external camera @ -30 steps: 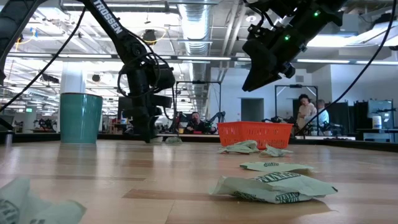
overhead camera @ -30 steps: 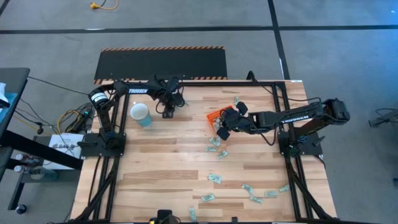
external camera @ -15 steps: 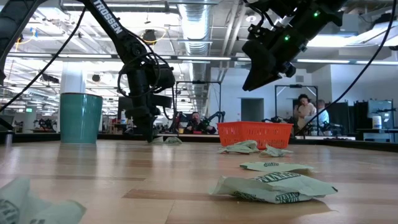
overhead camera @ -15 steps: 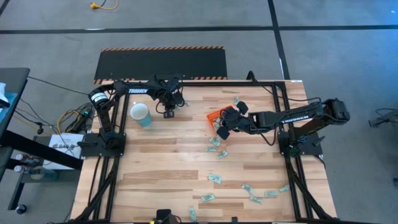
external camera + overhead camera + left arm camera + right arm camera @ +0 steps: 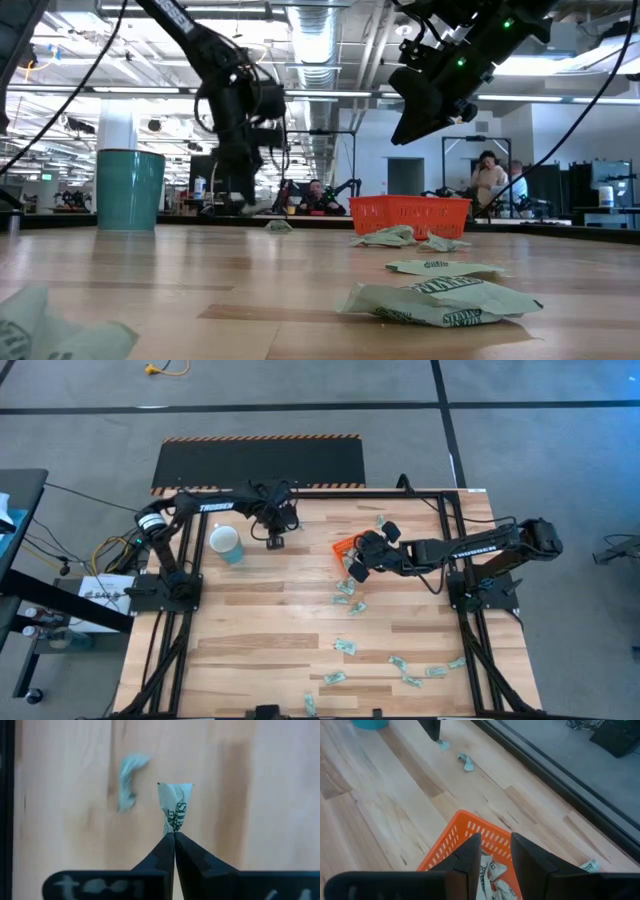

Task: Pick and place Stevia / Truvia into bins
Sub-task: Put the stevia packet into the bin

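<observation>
My left gripper (image 5: 273, 543) hangs over the table's far left part, right of the cup, shut on one pale green Stevia packet (image 5: 175, 802). Another packet (image 5: 127, 780) lies on the wood beside it. The orange bin (image 5: 346, 549) stands at the far middle with packets inside (image 5: 490, 870). My right gripper (image 5: 495, 852) hovers just above the bin's near side, open, with nothing between its fingers. More Stevia packets (image 5: 345, 592) lie flat and scattered over the table's near right part. My left gripper pinches one narrow end of the packet (image 5: 173, 826) between its two fingertips. The fingers come from above, pointing down. The paper is creased at the pinch and the free end (image 5: 175, 790) fans out past the fingertips. The packet (image 5: 442, 744) hangs clear of the table.
A white and light-blue cup (image 5: 226, 543) stands upright left of my left gripper. Loose packets (image 5: 440, 300) lie near the table's front edge. A black frame rail (image 5: 545, 780) runs along the far edge. People (image 5: 495, 180) stand in the room behind.
My left gripper has risen from the table top, and a packet has come up with it, clear of the wood. A second packet stays on the table beside it. My right gripper has kept still over the bin.
</observation>
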Action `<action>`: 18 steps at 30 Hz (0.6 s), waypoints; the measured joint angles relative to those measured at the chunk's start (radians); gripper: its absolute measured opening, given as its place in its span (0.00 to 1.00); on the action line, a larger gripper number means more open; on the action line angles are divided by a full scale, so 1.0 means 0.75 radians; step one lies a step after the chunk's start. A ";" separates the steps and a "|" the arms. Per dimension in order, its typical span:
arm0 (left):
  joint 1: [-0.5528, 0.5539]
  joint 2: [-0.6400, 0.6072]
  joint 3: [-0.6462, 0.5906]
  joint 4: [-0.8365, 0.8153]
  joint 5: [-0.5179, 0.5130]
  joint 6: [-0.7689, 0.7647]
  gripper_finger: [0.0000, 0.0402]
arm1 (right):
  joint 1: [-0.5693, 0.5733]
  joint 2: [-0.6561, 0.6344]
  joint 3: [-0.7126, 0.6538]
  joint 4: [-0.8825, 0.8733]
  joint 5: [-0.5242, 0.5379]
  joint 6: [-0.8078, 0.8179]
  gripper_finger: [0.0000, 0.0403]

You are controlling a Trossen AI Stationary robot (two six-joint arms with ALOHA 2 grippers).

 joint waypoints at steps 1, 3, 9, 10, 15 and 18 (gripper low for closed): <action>-0.012 -0.019 0.007 0.002 0.017 0.000 0.00 | 0.000 0.000 0.000 -0.001 0.000 0.000 0.25; -0.038 -0.053 0.017 0.007 0.022 -0.004 0.00 | 0.000 0.000 0.000 -0.001 0.000 -0.001 0.25; -0.115 -0.112 0.041 0.217 0.205 -0.104 0.00 | 0.000 0.000 0.000 -0.002 0.019 -0.002 0.25; -0.128 -0.112 0.041 0.282 0.261 -0.140 0.00 | 0.000 0.001 0.000 -0.003 0.035 -0.003 0.25; -0.217 -0.048 0.040 0.546 0.378 -0.252 0.00 | 0.013 -0.007 -0.002 -0.019 0.129 0.000 0.25; -0.265 0.014 0.040 0.686 0.374 -0.276 0.00 | 0.021 -0.021 -0.002 -0.021 0.157 0.001 0.25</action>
